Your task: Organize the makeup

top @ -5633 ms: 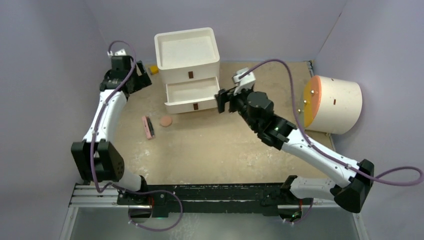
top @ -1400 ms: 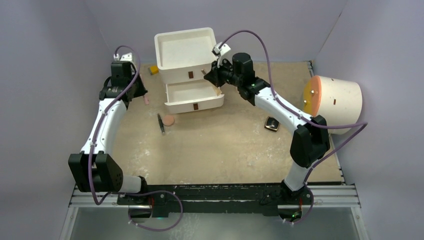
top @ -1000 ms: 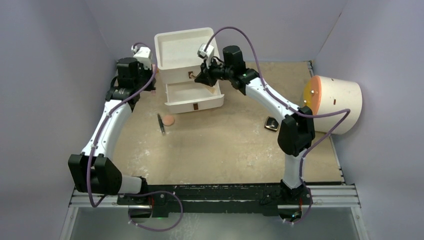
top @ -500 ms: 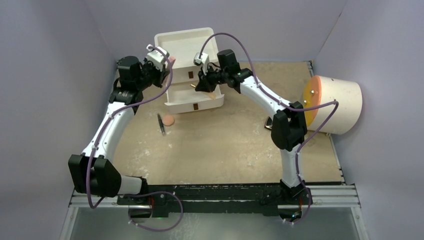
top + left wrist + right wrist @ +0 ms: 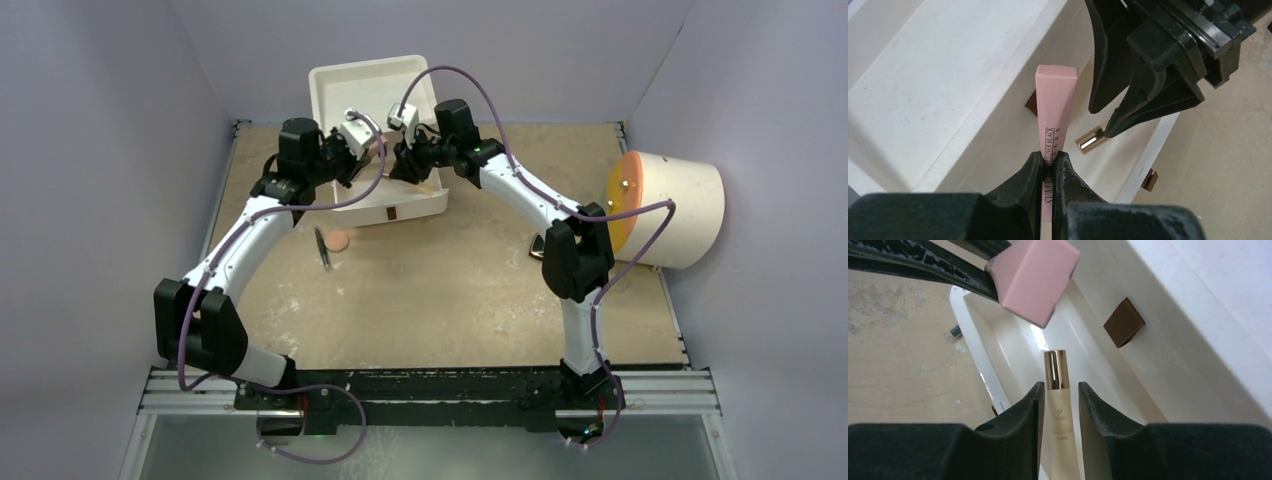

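The tan tube (image 5: pixel 1060 430) points gold cap forward between the fingers of the right gripper (image 5: pixel 1061 385), over the open drawer (image 5: pixel 1013 340). The fingers flank it closely, but I cannot tell whether they press it. Just beyond and above those fingertips is the pink stick (image 5: pixel 1054 110), clamped tight in the left gripper (image 5: pixel 1049 156), its free end reaching past the fingertips. A peach disc (image 5: pixel 338 241) lies on the table (image 5: pixel 450 290), well apart from both grippers.

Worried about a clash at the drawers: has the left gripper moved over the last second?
Yes. The left gripper, shut on the pink box, has swung right, from beside the drawer unit's left side to over its open drawer.
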You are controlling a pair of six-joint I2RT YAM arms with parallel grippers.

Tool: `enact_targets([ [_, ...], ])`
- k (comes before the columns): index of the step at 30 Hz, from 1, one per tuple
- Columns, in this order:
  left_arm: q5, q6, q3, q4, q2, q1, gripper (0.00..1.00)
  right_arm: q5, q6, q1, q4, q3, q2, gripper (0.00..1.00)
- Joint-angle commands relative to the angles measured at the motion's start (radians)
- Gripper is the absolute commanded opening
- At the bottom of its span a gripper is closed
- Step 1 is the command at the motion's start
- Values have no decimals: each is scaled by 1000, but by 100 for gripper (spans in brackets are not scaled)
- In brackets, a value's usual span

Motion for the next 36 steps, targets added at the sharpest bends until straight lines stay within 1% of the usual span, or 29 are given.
enact_targets([
  [1,-25,56,4,10,6,-11,0,41,-28,4,56,28,-10,35],
  [2,-28,58,2,10,8,-12,0,43,-30,4,57,31,-9,40],
  [4,-34,65,3,7,14,-15,0,47,-33,4,51,35,-9,61],
  [5,-36,68,3,6,16,-16,0,51,-33,4,48,35,-11,68],
  [7,-41,75,4,6,24,-18,0,67,-32,4,46,22,-21,74],
  [10,-47,88,17,-8,45,-25,0,85,-18,3,81,-45,-85,78],
  [12,-53,95,24,-16,61,-33,0,136,-15,2,111,-112,-146,79],
  [15,-61,109,38,-32,96,-48,0,234,-19,1,160,-191,-249,88],
  [16,-70,115,45,-39,108,-54,0,259,-20,-2,161,-207,-279,90],
  [21,-124,145,101,-105,175,-94,0,379,-13,-28,113,-226,-376,94],
  [23,-143,148,119,-118,197,-106,0,430,-9,-40,103,-241,-403,97],
  [24,-157,147,127,-119,208,-112,0,446,-6,-44,101,-251,-417,99],
  [26,-198,140,139,-123,228,-121,0,466,-2,-48,94,-271,-441,99],
  [30,-249,126,156,-131,259,-128,12,497,20,-49,101,-320,-471,99],
  [34,-262,117,157,-121,258,-130,32,531,46,-49,110,-345,-478,99],
  [36,-267,113,157,-117,252,-130,39,531,54,-50,109,-353,-482,99],
])
